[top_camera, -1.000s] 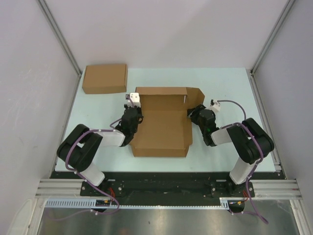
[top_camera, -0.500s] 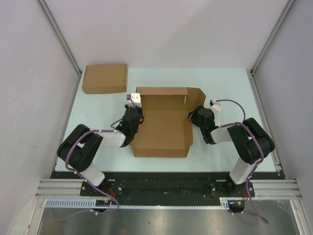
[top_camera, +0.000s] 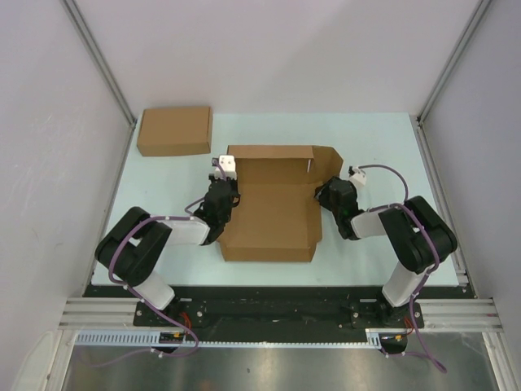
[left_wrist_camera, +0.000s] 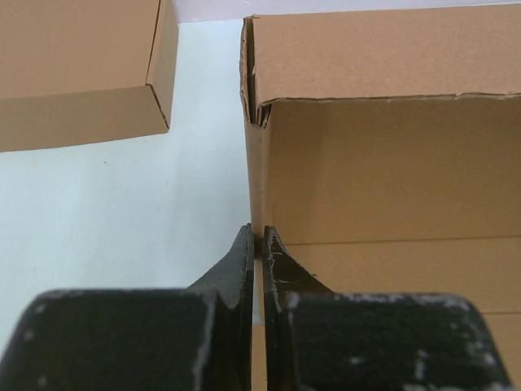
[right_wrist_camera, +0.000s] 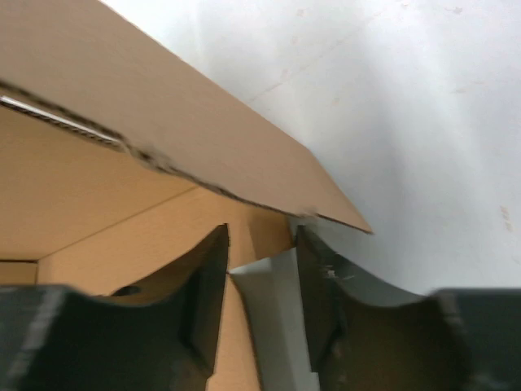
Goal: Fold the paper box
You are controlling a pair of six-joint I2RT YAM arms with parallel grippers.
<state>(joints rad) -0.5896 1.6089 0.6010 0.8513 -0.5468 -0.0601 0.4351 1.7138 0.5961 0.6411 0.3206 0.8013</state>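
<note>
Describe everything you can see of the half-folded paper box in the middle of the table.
The paper box is plain brown corrugated cardboard, a die-cut sheet only partly folded. Its base lies flat on the pale table. The far and left walls stand up and meet at a slightly frayed corner, while a flap at the far right corner splays outward. The left gripper has its jaws pinched on the left wall's top edge. The right gripper has its jaws open around the right wall's edge.
</note>
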